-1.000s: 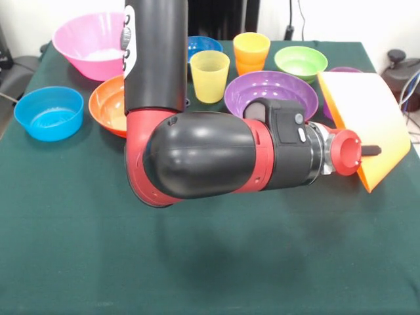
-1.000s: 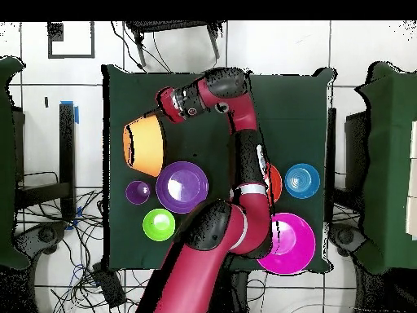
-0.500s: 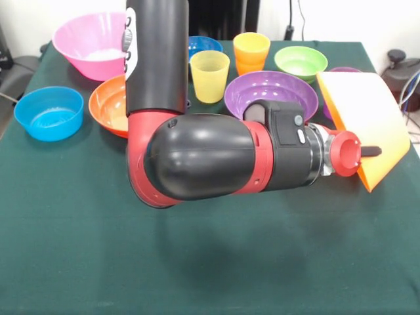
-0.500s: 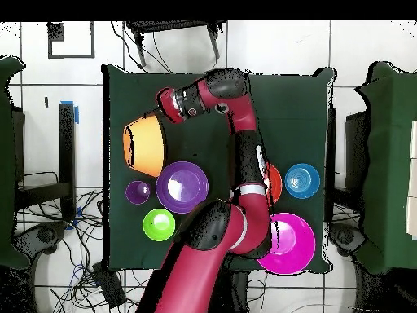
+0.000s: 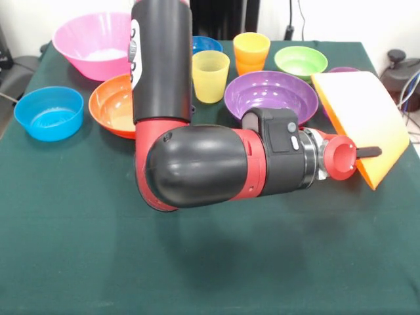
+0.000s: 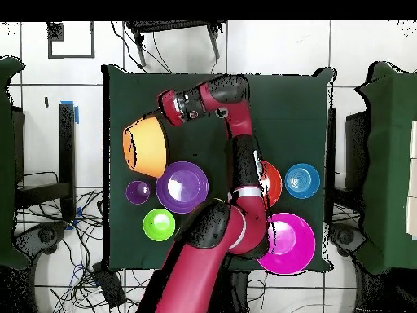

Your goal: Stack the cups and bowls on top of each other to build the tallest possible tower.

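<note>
Over on the left of the front view sits the small light blue plastic bowl (image 5: pixel 48 113) on the dark green cloth-covered table (image 5: pixel 79 249), with the large pink translucent bowl (image 5: pixel 92 42) behind it and the medium orange-red bowl (image 5: pixel 113 105) tucked partly behind the red and black arm (image 5: pixel 197 164). Moving across, the pale yellow tapered tumbler (image 5: pixel 210 75) stands upright, a dark blue bowl (image 5: pixel 207 44) peeking out behind it, then a brighter yellow cup nested in an orange one (image 5: pixel 251 52), the medium purple bowl (image 5: pixel 271 95) and the small green bowl (image 5: pixel 300 62). And here's the action on the right: the gripper (image 5: pixel 365 152) has the large yellow-orange bowl (image 5: pixel 361 121) pinched by its wall, one dark finger (image 5: pixel 371 151) showing against the outside, the bowl tipped right up on edge and hanging just beside the purple bowl; a small purple piece (image 5: pixel 342 69) shows behind it. No tower yet, by my reading; this big one looks meant as the base and has yet to be set down flat. The danger is that thin-wall pinch: glossy plastic could slide out as the wrist rotates, or the swinging rim could clip the purple bowl and scatter the row.
</note>
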Robot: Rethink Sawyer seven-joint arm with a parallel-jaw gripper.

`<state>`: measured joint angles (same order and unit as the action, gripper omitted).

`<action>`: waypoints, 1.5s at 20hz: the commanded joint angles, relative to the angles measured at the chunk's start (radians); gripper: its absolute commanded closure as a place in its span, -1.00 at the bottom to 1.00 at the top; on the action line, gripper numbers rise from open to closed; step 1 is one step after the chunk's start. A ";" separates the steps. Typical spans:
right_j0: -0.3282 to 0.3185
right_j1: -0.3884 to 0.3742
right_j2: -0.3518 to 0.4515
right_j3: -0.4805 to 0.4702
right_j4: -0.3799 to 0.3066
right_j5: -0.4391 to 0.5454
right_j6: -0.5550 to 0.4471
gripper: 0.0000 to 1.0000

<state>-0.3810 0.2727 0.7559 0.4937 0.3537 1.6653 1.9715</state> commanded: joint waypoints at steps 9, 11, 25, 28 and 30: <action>0.020 0.092 0.093 0.086 0.100 0.153 0.022 1.00; 0.028 0.099 0.104 0.086 0.112 0.147 0.016 1.00; 0.058 0.149 0.147 0.016 0.077 0.110 -0.027 1.00; 0.057 0.154 0.147 0.009 0.067 0.111 -0.023 1.00; 0.054 0.155 0.149 0.009 0.064 0.106 -0.036 1.00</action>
<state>-0.3490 0.3368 0.8610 0.4975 0.4402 1.7591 1.9715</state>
